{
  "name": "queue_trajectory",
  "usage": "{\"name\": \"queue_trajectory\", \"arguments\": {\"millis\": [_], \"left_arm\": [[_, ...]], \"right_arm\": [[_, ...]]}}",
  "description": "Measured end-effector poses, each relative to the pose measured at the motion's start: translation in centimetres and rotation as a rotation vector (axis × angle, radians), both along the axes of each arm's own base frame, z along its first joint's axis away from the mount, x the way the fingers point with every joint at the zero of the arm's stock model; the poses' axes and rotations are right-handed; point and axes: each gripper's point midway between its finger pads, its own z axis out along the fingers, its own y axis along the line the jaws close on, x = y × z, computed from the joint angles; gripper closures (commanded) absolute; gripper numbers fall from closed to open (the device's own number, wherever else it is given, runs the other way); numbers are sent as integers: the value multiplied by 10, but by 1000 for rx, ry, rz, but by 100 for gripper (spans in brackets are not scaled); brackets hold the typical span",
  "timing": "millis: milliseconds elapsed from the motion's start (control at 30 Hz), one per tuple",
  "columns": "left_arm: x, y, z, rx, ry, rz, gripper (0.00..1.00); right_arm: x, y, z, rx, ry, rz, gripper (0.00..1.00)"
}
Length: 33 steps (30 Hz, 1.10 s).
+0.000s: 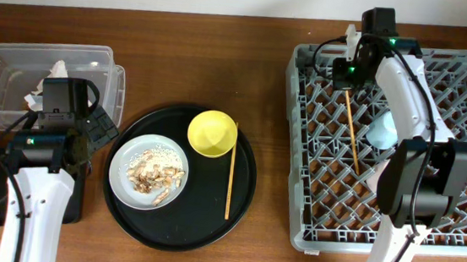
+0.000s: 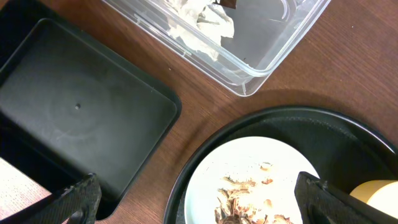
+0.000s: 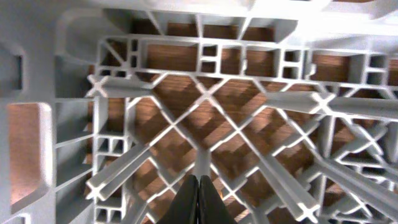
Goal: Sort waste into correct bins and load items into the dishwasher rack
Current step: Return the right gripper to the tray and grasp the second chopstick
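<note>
Grey plastic formed the dishwasher rack at the right of the worktop. It had 1 wooden chopstick held over its lattice by the right claw and a light-blue cup partly hidden behind the right arm. The right claw was clenched on that chopstick's far end, tips pressed together above the rack's rear left corner. By this layout, the step in hand was probably loading the 1st chopstick; the 2nd lay on the round black tray just right of the yellow bowl. To do it well, keep the claw clear of the pegs, descend squarely so the thin stick cannot roll, and release it onto the lattice. The left claw was released, jaws wide and empty, hovering between the shallow black tray and the plate. The clear tub held crumpled white napkins. The shallow black tray showed nothing in it, and the plate held the food scraps. No pink cup could be found.
</note>
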Motion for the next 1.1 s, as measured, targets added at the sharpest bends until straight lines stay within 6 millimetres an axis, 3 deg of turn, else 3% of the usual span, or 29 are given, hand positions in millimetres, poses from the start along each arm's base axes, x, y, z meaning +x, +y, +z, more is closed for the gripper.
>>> {"name": "queue_trajectory", "arguments": {"millis": [167, 367, 433, 533, 667, 733, 800, 933, 1100], "left_arm": [[0, 0, 0, 0, 0, 0, 1], [0, 0, 0, 0, 0, 0, 1], [0, 0, 0, 0, 0, 0, 1], [0, 0, 0, 0, 0, 0, 1], [0, 0, 0, 0, 0, 0, 1], [0, 0, 0, 0, 0, 0, 1], [0, 0, 0, 0, 0, 0, 1], [0, 0, 0, 0, 0, 0, 1], [0, 0, 0, 0, 0, 0, 1]], "right_arm": [[-6, -16, -3, -78, 26, -58, 96], [-26, -24, -6, -116, 109, -92, 96], [-32, -24, 4, -112, 126, -108, 95], [-41, -13, 33, -54, 116, -99, 87], [-71, 33, 95, 118, 83, -12, 66], [-99, 74, 116, 182, 113, 75, 56], [-118, 103, 117, 202, 167, 132, 49], [-160, 172, 97, 179, 282, 249, 1], [-192, 224, 61, 96, 317, 298, 2]]}}
